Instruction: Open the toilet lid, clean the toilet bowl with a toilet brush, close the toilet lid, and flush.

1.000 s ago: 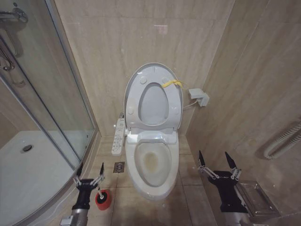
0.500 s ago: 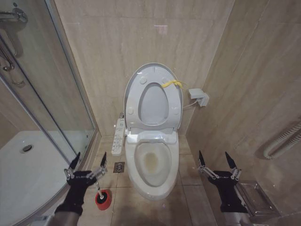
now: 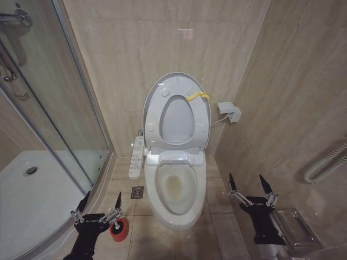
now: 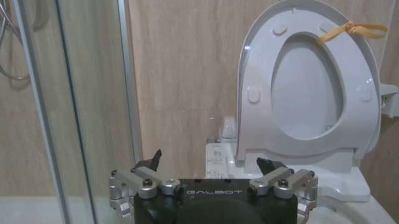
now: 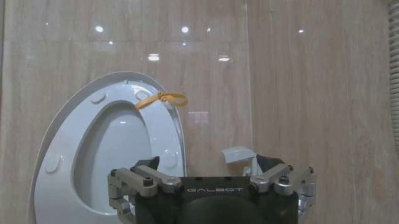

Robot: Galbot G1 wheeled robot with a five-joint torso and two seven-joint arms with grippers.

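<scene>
Our left gripper (image 3: 99, 205) hung spread wide just beside the red holder cup (image 3: 119, 229) on the floor. The toilet lid (image 3: 177, 111) stood raised against the wall above the uncovered toilet bowl (image 3: 177, 189). Our right gripper (image 3: 250, 187) waited low, spread wide too.

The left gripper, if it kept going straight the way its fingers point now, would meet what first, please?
Probably the raised toilet lid or the wall beside it. The open left gripper aims between them and depth is unclear; nothing nearer shows in its line.
</scene>
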